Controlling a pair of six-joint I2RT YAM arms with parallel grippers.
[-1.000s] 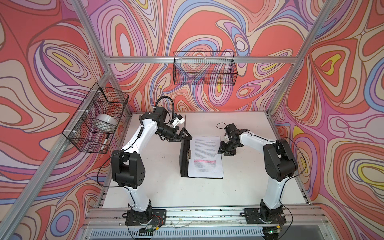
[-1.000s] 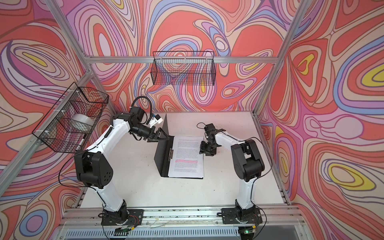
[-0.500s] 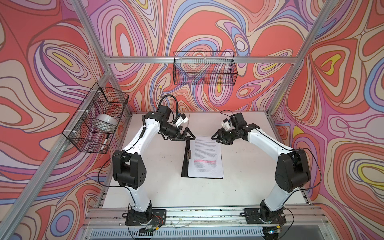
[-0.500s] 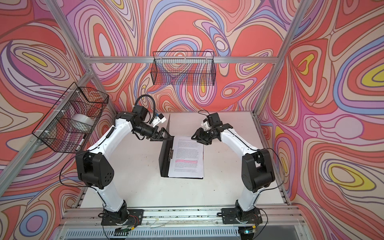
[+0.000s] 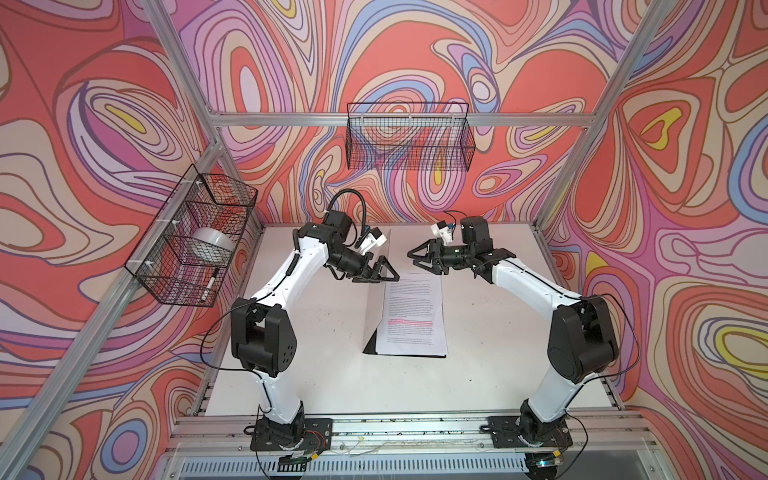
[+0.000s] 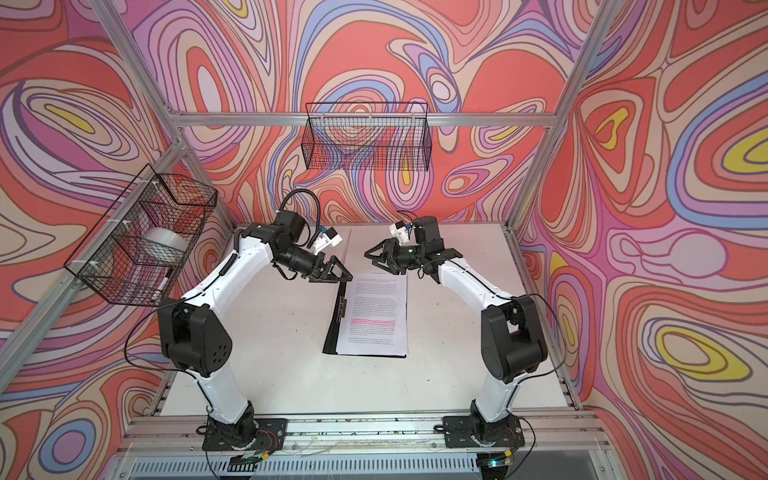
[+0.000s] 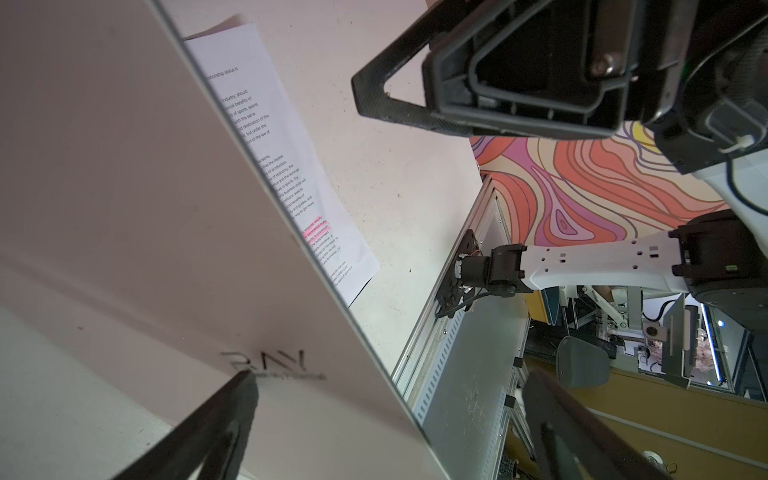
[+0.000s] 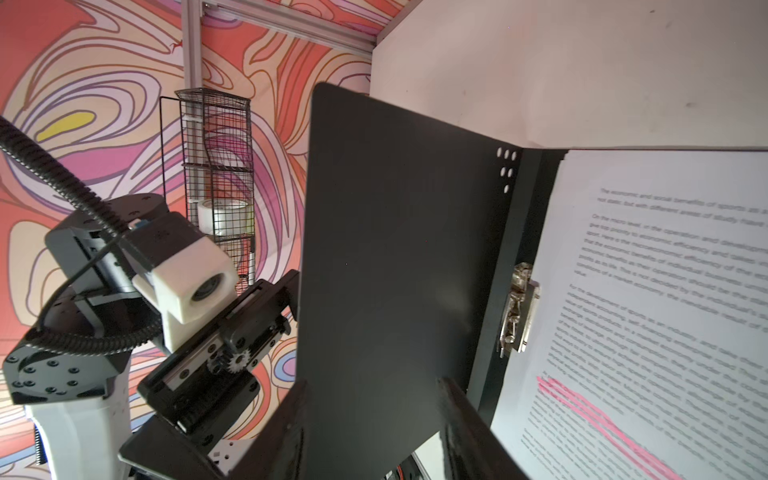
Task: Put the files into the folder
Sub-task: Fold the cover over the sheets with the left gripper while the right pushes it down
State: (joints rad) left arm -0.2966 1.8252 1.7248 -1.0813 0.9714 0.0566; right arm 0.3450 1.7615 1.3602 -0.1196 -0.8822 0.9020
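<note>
The folder (image 5: 379, 299) lies in the middle of the table, its back half flat and its silver-white front cover (image 7: 124, 208) standing nearly upright. The black inside (image 8: 395, 249) of the cover faces the files (image 5: 415, 316), white printed sheets with pink lines, which lie on the flat half beside the metal clip (image 8: 519, 311). At the cover's far end my left gripper (image 5: 380, 270) is open, and in the left wrist view the cover's edge passes between its fingers. My right gripper (image 5: 417, 257) is open and empty above the files' far end, facing the cover's black side, apart from it.
A wire basket (image 5: 191, 245) on the left wall holds a tape roll (image 5: 210, 245) and a marker. Another wire basket (image 5: 409, 137) hangs on the back wall. Aluminium posts stand at the corners of the white table (image 5: 498, 353).
The right gripper left the files' right edge, rose and turned to face the cover at the far end. The cover swung further up towards the files, with the left gripper following to the right.
</note>
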